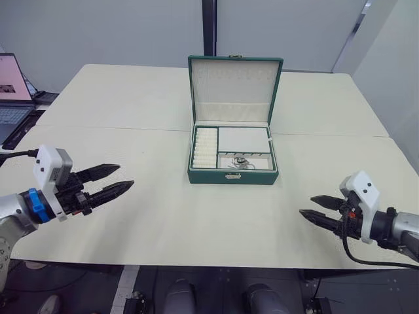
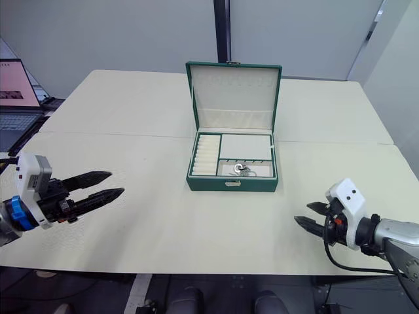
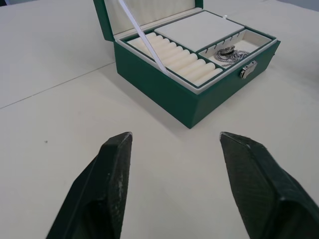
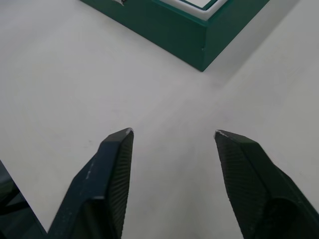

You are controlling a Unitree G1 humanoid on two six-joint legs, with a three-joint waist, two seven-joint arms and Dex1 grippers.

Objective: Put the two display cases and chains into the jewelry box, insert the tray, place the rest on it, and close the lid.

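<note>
Pale worktop (image 1: 131, 216) carries the box (image 1: 232, 175) at its middle, tray (image 1: 243, 140) seated and lid (image 1: 234, 88) upright behind it; both tools (image 1: 110, 181) (image 1: 315, 209), wide and empty, are well out to the box's left and right, and the stiff, hinged, probably light lid is best pushed at its top edge.

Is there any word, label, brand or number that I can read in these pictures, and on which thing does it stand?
There is no text that can be read.
Laptop: its screen shows a pink page, too small and blurred to read.
Jewelry box: no brand or label on the green wall or on the metal clasp.
Lid: plain cream lining, no words.
Left gripper and right gripper: no markings to read.
</note>
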